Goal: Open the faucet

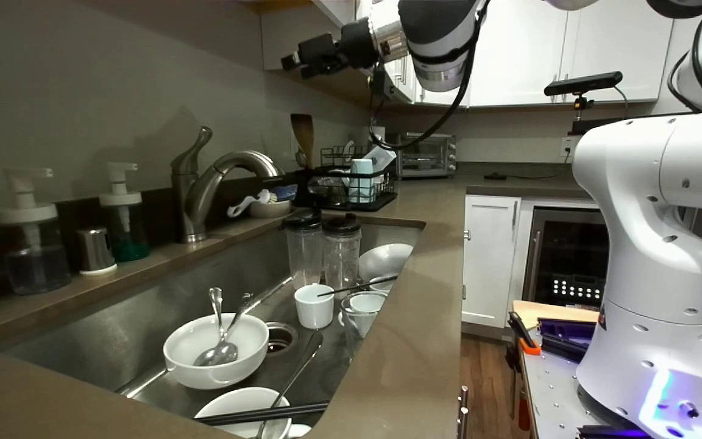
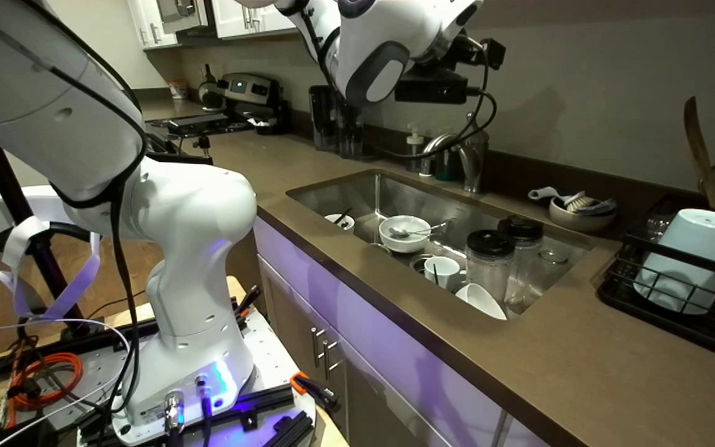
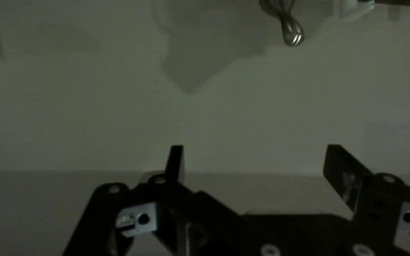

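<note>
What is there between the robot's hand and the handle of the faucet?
Nothing that I can see: in the wrist view, the stretch from the open hand to the faucet handle is bare, with only the wall behind it.

In an exterior view, the brown counter (image 1: 433,262) carries along its left side, near to far, a soap bottle (image 1: 34,241), a metal cup (image 1: 95,247), another soap bottle (image 1: 124,211), the faucet (image 1: 197,196) and a bowl (image 1: 270,210). Farther off stand a rack (image 1: 363,205) and an oven (image 1: 429,160); right of the oven lies a small black thing (image 1: 495,176), perhaps a plug.
</note>
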